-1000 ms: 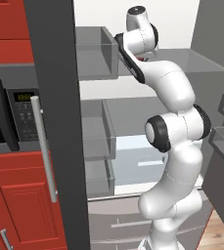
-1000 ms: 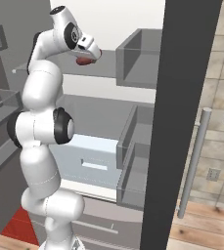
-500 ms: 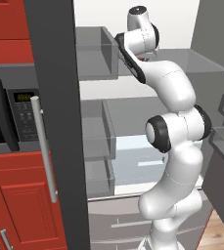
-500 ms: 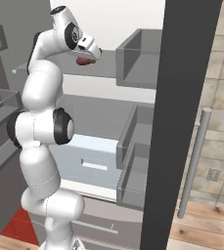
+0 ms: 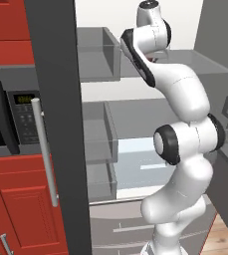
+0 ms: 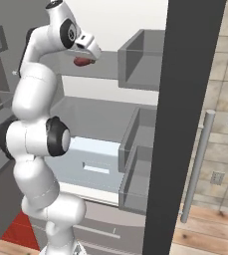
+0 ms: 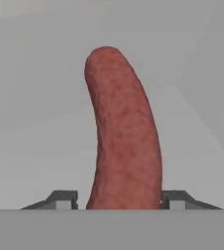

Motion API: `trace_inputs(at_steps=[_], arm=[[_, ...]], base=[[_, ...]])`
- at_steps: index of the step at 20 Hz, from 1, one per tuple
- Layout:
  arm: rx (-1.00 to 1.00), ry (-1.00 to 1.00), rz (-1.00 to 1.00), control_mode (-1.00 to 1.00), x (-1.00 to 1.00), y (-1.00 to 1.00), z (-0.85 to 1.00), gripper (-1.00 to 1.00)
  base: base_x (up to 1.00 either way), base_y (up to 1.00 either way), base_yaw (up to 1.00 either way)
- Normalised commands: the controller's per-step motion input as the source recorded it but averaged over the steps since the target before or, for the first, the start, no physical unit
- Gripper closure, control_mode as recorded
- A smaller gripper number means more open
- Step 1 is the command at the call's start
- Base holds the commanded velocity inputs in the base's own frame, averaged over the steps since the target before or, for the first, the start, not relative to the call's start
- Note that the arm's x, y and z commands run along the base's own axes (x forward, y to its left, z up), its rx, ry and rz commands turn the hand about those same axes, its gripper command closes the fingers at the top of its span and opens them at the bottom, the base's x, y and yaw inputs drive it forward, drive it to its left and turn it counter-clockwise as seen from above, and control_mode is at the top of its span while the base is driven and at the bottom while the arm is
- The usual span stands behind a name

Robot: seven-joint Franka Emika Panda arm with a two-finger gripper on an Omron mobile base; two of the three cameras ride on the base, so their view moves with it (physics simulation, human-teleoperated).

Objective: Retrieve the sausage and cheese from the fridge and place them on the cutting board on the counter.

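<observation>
In the hand view the sausage (image 7: 123,136) runs lengthwise away from the gripper (image 7: 123,199), curving slightly, its rounded end pointing far. It is reddish-brown and mottled. The gripper pinches its near end, a fingertip (image 7: 59,199) on each side. It sits over the fridge (image 6: 135,69) upper shelf, with grey door bins to the right.

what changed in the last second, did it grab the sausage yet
The fingers have closed in on the sausage and now sit against both its sides, so it looks gripped. The arm has lifted a little and begun to draw back from the upper shelf of the open fridge. The sausage has been lifted.
</observation>
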Motion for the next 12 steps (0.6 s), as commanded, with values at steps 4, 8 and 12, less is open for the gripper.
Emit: trace_inputs(at_steps=[4,8,12], arm=[[0.00,-0.05,0.07,-1.00,-0.99,-0.03,0.00,1.00],[0.00,-0.04,0.04,-1.00,-1.00,-0.04,0.01,1.00],[0.04,-0.01,0.01,-1.00,-1.00,-0.05,0.16,1.00]], base=[[0.00,0.00,0.00],[0.00,0.00,0.00],[0.00,0.00,0.00]])
